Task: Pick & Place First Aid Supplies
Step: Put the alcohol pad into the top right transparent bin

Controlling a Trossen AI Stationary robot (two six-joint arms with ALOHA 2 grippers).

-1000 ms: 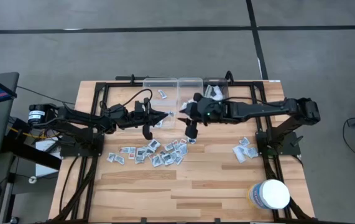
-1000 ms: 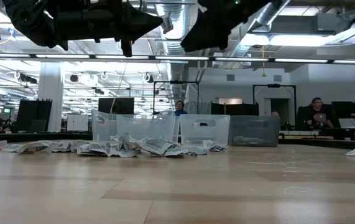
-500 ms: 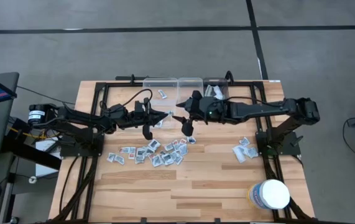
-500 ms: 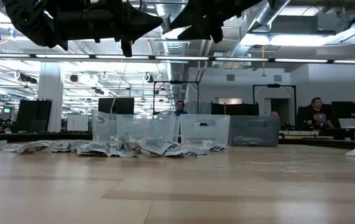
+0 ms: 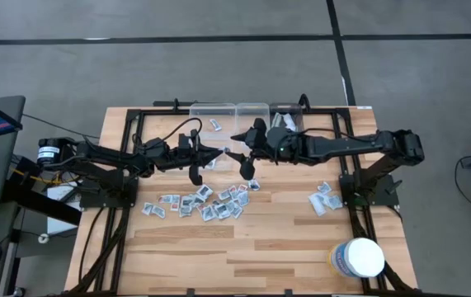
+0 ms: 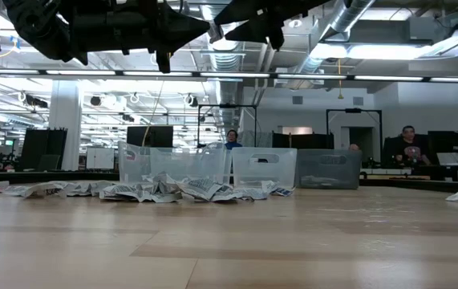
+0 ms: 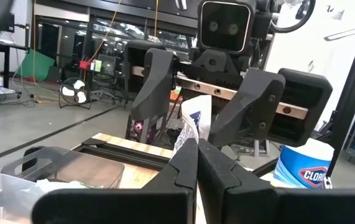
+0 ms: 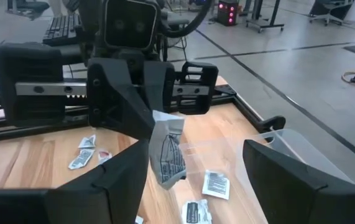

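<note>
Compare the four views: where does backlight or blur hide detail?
Low view: bright ceiling lights leave both arms as black silhouettes. Left wrist view: left gripper blurred up close, held packet sharper. High view: evenly lit, though the packets are too small to read.

You have two arms over the table, three clear bins [image 5: 251, 110] along the far edge, and one white tub [image 5: 359, 257] near right. Packets [image 5: 206, 202]: roughly twenty heaped mid-table, about four more at right [image 5: 326, 199], one pinched in the left gripper [image 5: 221, 153].
</note>
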